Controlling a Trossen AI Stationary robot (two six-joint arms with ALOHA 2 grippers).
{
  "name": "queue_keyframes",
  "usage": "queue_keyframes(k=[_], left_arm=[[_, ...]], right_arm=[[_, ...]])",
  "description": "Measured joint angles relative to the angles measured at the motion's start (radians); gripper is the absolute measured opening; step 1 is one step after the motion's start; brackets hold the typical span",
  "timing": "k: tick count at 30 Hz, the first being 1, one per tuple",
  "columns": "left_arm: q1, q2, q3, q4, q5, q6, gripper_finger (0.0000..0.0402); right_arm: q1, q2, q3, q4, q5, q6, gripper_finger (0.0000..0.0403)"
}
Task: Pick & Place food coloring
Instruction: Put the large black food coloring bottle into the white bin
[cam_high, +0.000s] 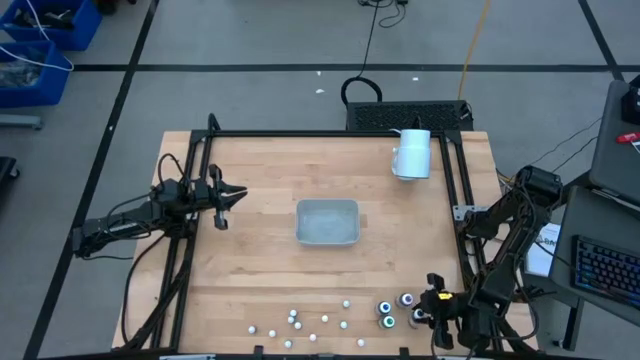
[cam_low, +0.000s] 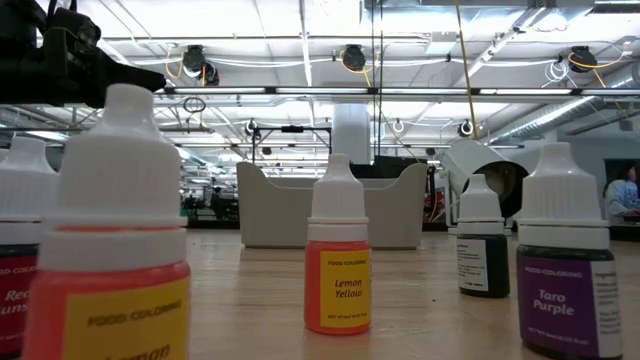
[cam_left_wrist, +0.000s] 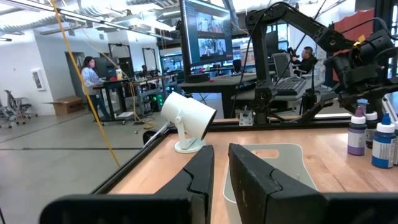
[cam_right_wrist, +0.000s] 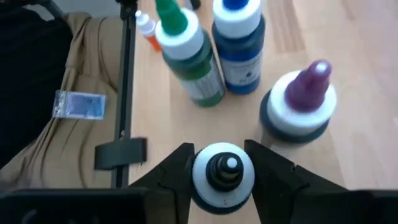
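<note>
The food coloring stands along the table's near edge: several tiny bottles (cam_high: 300, 322) and dark jars with white collars (cam_high: 386, 309) at the near right. The low view shows them up close, among them Lemon Yellow (cam_low: 337, 262) and Taro Purple (cam_low: 566, 272). My right gripper (cam_right_wrist: 224, 169) hangs over the dark group, pointing down, shut on a black-tipped bottle (cam_right_wrist: 224, 174); green (cam_right_wrist: 189, 53), blue (cam_right_wrist: 239, 43) and purple (cam_right_wrist: 298, 106) ones stand just beyond it. My left gripper (cam_left_wrist: 221, 174) hovers at the table's left (cam_high: 228, 198), open by a narrow gap, touching nothing. My right gripper pinches the black-tipped bottle by its white collar (cam_right_wrist: 200, 180), one finger (cam_right_wrist: 177, 171) on each side. It comes from above, pointing down along the upright bottle. The collar and fingers hide the bottle's foot, so whether it stands on the table I cannot tell.
A pale grey tray (cam_high: 327, 222) sits mid-table, and a white mug-like cylinder (cam_high: 411, 153) lies toward the far right. A black frame rail (cam_right_wrist: 126, 93) runs along the table's right edge close to the gripper. People work at desks in the room beyond.
</note>
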Motion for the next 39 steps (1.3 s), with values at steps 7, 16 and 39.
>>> queue_keyframes(k=[7,16,39], left_arm=[[0.0,0.0,0.0,0.0,0.0,0.0,0.0058],[0.0,0.0,0.0,-0.001,0.0,0.0,0.0058],[0.0,0.002,0.0,-0.032,-0.052,-0.022,0.0058]], right_arm=[[0.001,-0.031,-0.003,-0.017,-0.063,-0.007,0.011],[0.018,-0.138,-0.003,-0.144,-0.084,-0.007,0.011],[-0.438,-0.541,0.24,-0.485,0.29,-0.768,0.0112]])
